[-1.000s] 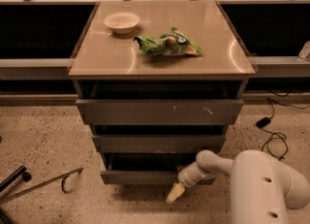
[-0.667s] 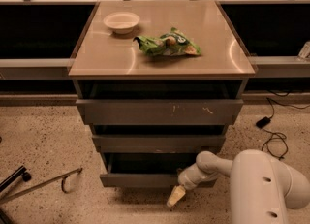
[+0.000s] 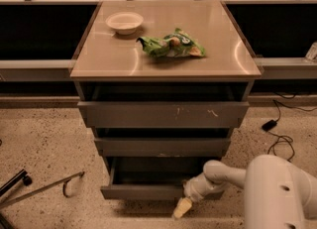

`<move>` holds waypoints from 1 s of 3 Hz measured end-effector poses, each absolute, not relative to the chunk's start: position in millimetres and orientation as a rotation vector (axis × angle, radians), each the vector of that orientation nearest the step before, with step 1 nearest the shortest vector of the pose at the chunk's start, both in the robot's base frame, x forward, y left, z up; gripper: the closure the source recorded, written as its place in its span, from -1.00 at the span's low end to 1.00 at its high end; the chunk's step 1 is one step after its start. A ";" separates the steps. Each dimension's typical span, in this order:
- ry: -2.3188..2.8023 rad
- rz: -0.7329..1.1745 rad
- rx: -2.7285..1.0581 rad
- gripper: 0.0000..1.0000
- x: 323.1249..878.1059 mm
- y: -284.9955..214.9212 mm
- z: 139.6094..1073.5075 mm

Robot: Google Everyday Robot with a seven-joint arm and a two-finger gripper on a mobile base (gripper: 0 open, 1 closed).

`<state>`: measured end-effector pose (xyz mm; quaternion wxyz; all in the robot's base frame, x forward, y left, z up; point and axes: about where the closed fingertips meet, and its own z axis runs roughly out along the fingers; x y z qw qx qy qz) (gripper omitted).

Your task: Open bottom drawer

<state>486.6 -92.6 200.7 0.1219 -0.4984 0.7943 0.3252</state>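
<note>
The bottom drawer is the lowest of three grey fronts on the cabinet. It stands pulled out toward me, with its dark tray interior showing behind the front. My gripper is at the drawer's lower right front edge, low by the floor, with its pale tip pointing down and left. My white arm reaches in from the lower right.
The middle drawer and the top drawer with pale scratches sit above. On the cabinet top lie a white bowl and a green chip bag. A metal stand lies on the floor at left. Cables lie at right.
The bottom drawer has slid a little further out toward me, and my gripper has moved with its front edge.
</note>
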 end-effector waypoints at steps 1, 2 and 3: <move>2.327 0.974 -1.442 -1.00 475.5 -93.2 203.1; 2.317 0.913 -1.433 -1.00 494.7 -94.4 200.7; 2.319 0.918 -1.434 -1.00 487.8 -93.8 199.4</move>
